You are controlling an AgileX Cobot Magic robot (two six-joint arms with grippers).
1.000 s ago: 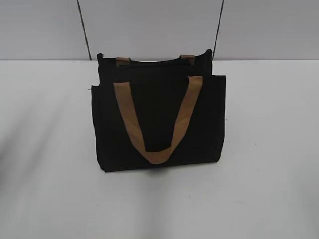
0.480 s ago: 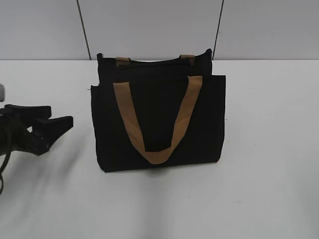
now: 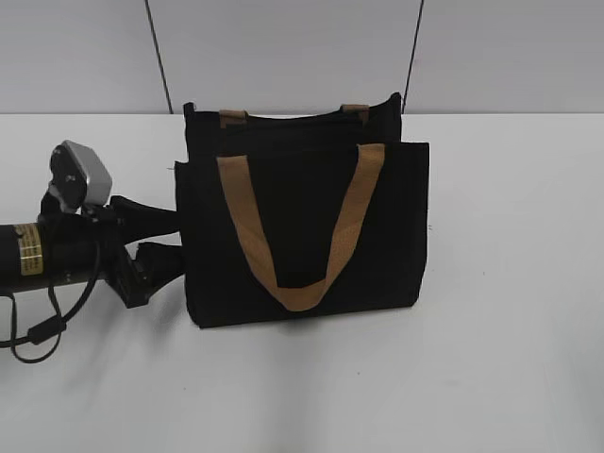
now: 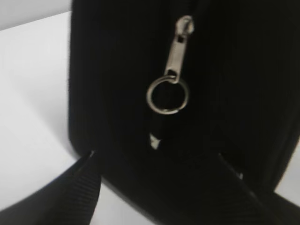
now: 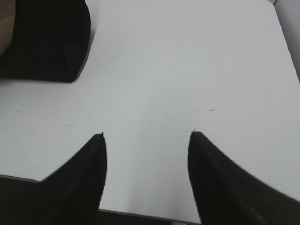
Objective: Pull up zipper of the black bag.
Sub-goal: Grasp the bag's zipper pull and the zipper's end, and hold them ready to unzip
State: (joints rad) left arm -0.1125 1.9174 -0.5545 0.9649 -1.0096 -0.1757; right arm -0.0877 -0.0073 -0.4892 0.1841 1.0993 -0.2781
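Observation:
The black bag [image 3: 302, 226] stands upright mid-table, one tan handle [image 3: 297, 293] hanging down its front. The zipper [image 3: 293, 117] runs along its top edge. In the left wrist view the silvery pull [image 4: 178, 49] and its ring [image 4: 167, 95] hang on the bag's end face [image 4: 243, 93]. My left gripper [image 3: 176, 241] is open at the bag's left end; its fingers [image 4: 154, 157] sit on either side of the end, below the ring. My right gripper [image 5: 146, 135] is open and empty over bare table, with a corner of the bag [image 5: 47, 42] at the upper left.
The white table [image 3: 510, 283] extends around the bag. A grey wall with two dark vertical seams [image 3: 159, 57] stands behind. The left arm's cable [image 3: 38, 330] loops over the table at the left. The table's near edge [image 5: 140, 215] shows under the right gripper.
My left arm came in from the left edge and moved right until its open fingers reached the bag's left end. The bag has stayed in place.

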